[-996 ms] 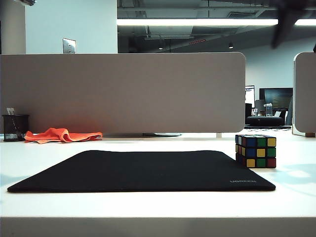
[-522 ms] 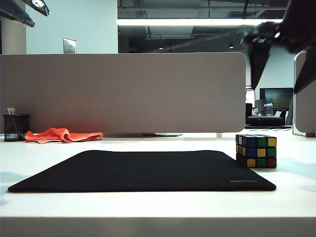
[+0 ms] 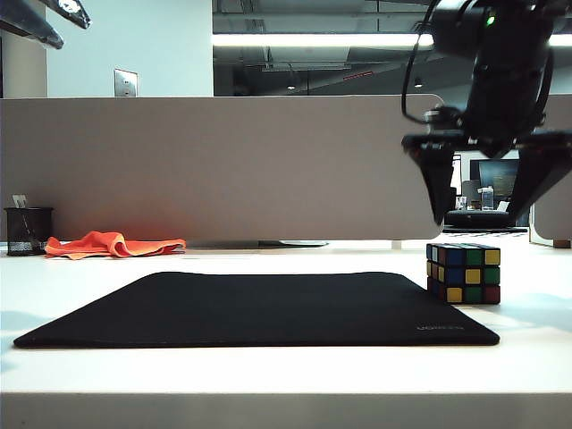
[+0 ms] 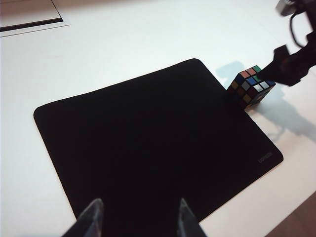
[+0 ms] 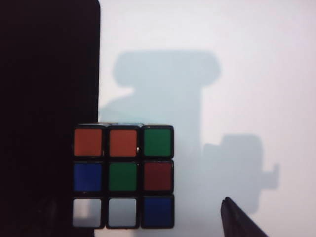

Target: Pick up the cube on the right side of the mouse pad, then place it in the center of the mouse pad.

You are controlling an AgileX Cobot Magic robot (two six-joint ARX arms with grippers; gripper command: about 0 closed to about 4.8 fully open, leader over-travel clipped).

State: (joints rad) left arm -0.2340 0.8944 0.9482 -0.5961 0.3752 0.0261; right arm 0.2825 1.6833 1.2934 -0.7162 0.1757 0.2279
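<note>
Your R gripper (image 3: pixel 487 192) hangs w/ jaws spread wide, straight above the cube (image 3: pixel 463 273), not touching. Cube sits on the table just off the mouse pad's (image 3: pixel 259 308) right edge. L gripper (image 4: pixel 138 219), also spread, is well apart over the pad's near side. Drop R straight down.

Bright overhead light, sharp frames, soft arm shadows on washed-out white table (image 5: pixel 256 59).
</note>
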